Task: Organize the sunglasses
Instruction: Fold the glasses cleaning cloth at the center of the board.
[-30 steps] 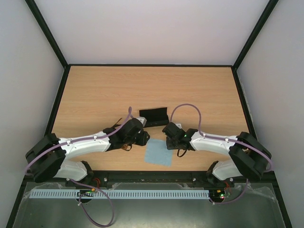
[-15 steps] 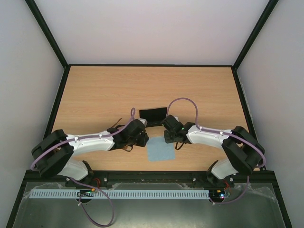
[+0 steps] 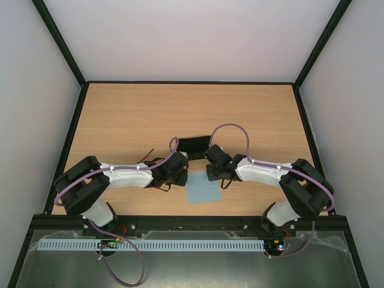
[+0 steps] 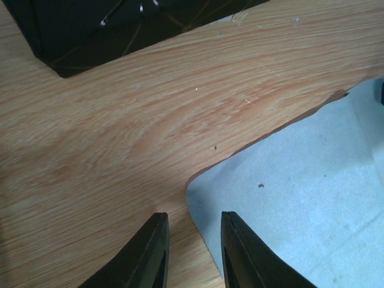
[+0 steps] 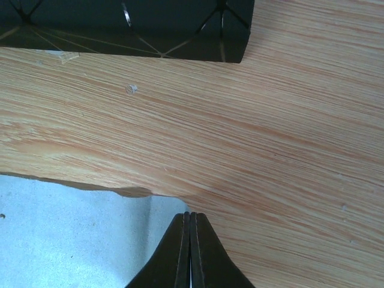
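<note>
Fingers, left gripper (image 4: pixel 193 216): narrowly parted, empty
Fingers, right gripper (image 5: pixel 190 216): pressed together
Light blue square cloth (image 3: pixel 203 191): between grippers

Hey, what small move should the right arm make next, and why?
Probably none: keep the right gripper shut and still. Its fingers are pressed together with the cloth's corner between them, the tips sit at the edge of the light blue cloth, and the black case lies just beyond. While it is shut, it keeps hold of the cloth.

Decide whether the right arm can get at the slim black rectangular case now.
Probably yes: the shut right gripper sits close to the slim black rectangular case, only bare wooden tabletop between them.
</note>
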Controlling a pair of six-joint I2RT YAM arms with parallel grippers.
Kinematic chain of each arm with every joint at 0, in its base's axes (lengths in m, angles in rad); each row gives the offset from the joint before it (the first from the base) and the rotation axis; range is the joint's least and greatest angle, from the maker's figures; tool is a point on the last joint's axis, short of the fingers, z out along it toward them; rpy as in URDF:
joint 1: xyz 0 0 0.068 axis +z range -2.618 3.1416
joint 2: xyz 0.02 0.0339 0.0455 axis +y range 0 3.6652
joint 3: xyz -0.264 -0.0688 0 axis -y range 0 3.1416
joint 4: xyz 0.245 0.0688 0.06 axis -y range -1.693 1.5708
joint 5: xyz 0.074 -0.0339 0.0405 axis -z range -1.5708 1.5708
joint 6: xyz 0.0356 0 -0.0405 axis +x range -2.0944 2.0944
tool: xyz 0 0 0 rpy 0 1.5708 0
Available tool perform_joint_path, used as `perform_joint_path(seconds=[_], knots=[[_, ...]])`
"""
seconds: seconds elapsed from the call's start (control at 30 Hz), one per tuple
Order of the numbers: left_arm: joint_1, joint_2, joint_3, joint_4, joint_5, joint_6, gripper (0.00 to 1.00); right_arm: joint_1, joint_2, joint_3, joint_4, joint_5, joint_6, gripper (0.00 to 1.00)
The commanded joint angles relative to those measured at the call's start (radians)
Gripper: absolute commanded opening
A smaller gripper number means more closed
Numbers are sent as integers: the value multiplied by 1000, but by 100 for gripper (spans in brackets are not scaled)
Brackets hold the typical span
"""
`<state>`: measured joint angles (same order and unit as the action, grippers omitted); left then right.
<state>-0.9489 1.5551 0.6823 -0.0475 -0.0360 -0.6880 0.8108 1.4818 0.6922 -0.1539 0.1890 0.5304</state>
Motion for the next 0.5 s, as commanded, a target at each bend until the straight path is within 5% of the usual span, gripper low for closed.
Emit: perform_joint_path(seconds=[0.0, 0.47], knots=[[-7, 19, 36, -3, -19, 5, 29, -4, 11, -2, -6, -8, -12, 1], [-20, 94, 78, -26, -43, 5, 16, -14, -31, -32, -17, -8, -6, 1]])
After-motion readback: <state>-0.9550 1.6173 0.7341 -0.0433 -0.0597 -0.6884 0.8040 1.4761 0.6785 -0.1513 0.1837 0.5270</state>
